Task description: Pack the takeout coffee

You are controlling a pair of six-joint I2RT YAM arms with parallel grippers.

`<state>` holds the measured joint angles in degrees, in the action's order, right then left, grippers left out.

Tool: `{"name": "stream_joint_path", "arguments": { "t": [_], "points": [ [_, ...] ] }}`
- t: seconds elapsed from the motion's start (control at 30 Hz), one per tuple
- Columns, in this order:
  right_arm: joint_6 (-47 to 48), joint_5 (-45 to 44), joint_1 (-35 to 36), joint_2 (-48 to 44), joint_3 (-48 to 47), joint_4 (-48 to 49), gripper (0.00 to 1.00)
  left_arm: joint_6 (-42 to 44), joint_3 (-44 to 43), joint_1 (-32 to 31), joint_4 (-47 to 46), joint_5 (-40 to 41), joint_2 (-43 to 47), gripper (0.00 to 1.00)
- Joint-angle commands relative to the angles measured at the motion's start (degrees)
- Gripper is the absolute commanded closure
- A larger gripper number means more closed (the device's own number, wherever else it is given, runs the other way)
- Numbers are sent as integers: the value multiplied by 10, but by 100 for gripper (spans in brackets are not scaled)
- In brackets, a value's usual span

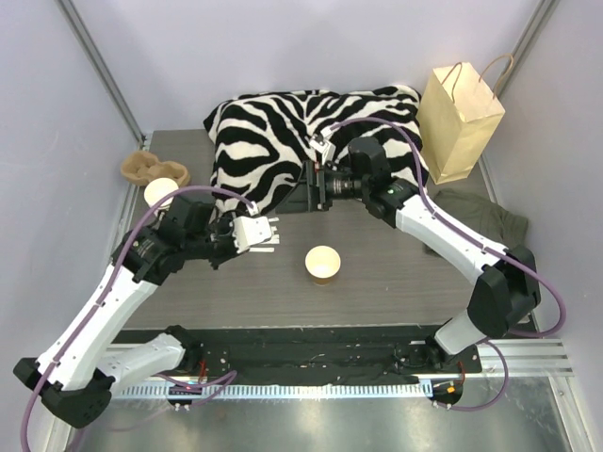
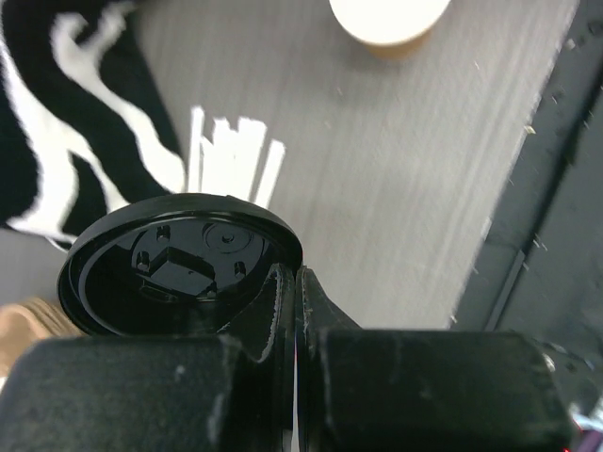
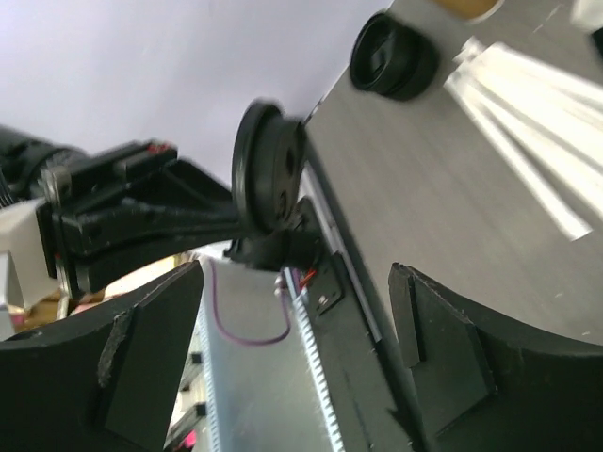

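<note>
Gripping the black lid (image 2: 170,256) by its rim, our left gripper (image 2: 295,292) is clamped shut just left of the lidless kraft cup (image 1: 322,264), which stands upright mid-desk, nearer this arm. Our right gripper (image 1: 317,191) hangs empty, jaws apart, over the zebra cloth (image 1: 264,132) farther back. We judge the lid, now on edge, must swing right and flatten; bare desk (image 1: 377,282) surrounds the cup.

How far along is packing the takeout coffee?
Nothing is packed yet. The left gripper is shut on a round black plastic lid; the right gripper is open and empty. The brown kraft paper cup stands lidless on the table. Left: lidding it and moving it into the tan paper bag.
</note>
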<state>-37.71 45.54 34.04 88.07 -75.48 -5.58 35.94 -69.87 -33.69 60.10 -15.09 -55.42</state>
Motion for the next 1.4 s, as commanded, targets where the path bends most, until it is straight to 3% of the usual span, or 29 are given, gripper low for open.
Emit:
{"name": "stream_joint_path", "arguments": {
  "t": [0.0,0.43,0.53,0.63,0.67,0.8,0.83,0.87,0.9,1.07,1.17,1.2,1.27,1.37],
  "points": [
    [-41,61,4,-24,44,70,11,-18,-1,-29,-112,29,-25,100],
    [-9,13,46,28,-12,59,11,-53,2,-88,-160,24,-54,100],
    [-9,10,47,41,-26,59,21,-55,3,-103,-163,30,-54,100],
    [-2,14,48,44,-38,40,37,-61,9,-104,-168,37,-52,100],
    [2,13,47,45,-41,35,50,-65,10,-103,-172,40,-50,100],
    [40,13,45,43,-50,-13,77,-99,4,-103,-170,52,-48,98],
    [54,13,42,40,-52,-32,82,-118,-7,-103,-164,57,-50,92],
    [62,13,33,38,-53,-41,89,-130,-16,-104,-142,62,-52,71],
    [68,16,28,36,-55,-49,92,-141,-27,-103,-128,70,-57,57],
    [126,15,-15,10,-74,-107,99,-217,-96,-99,-68,81,-51,21],
    [170,-11,-32,-13,-83,-137,99,-260,-134,-59,-53,58,-36,8],
    [211,-23,-33,-33,-84,-143,99,-294,-146,-24,-43,47,-39,7],
    [254,-60,-33,-59,-83,-150,99,-331,-184,19,-3,-29,-58,7],
    [357,-128,-22,-106,-75,-152,99,-413,-207,134,29,-193,-87,8]
  ]
}}
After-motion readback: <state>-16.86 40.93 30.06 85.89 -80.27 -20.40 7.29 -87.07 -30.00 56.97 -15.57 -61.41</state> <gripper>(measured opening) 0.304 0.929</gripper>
